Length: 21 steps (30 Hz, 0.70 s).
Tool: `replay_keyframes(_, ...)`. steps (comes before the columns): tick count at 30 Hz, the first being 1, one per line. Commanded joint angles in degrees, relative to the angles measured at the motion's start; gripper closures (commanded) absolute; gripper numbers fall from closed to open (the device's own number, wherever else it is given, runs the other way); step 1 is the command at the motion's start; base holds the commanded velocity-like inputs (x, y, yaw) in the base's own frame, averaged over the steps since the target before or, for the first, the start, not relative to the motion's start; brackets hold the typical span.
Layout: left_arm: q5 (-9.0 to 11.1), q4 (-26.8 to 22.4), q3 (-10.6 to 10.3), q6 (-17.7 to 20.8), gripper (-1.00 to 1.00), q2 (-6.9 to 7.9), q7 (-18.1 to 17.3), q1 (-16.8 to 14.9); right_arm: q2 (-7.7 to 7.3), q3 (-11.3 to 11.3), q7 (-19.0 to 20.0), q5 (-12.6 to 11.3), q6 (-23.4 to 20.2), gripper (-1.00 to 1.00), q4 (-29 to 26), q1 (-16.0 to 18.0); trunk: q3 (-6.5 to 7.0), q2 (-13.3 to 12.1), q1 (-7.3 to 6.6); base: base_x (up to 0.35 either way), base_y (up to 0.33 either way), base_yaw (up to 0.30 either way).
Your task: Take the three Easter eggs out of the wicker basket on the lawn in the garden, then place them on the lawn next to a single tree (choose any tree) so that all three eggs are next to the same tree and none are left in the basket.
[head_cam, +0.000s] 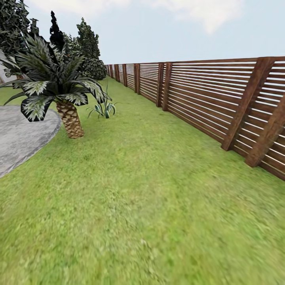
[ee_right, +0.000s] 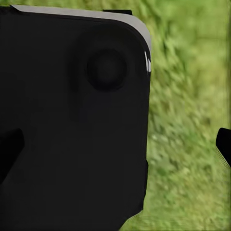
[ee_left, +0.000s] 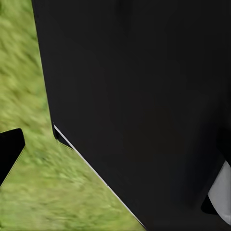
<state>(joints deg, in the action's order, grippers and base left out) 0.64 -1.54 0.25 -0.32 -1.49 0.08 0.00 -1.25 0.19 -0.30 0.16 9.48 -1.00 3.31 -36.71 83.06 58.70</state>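
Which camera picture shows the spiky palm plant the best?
The head view: the palm stands whole on the lawn beside the grey paving, scaly trunk and striped fronds clear. Both wrist views give just blurred grass behind dark robot parts, nothing of the palm.

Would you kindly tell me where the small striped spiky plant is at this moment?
In the head view, the small striped spiky plant stands on the green lawn, left of centre, just right of the short palm with the scaly trunk, well left of the brown slatted wooden fence.
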Motion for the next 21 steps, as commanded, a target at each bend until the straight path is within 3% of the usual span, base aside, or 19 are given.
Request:
replay_keyframes(1, 0.07, -0.04, 0.02, -0.03, -1.00, -0.01, 0.01, 0.00, 0.02, -0.03, 0.01, -0.10, 0.19, -1.00, 0.01, 0.03, -0.04, 0.02, 0.03, 0.341, 0.000, 0.000)
replay_keyframes(21, 0.07, -0.04, 0.08, -0.04, -1.00, -0.01, 0.01, 0.00, -0.05, 0.07, 0.44, 0.08, 0.14, -1.00, 0.59, 0.03, -0.04, 0.02, 0.03, 0.341, 0.000, 0.000)
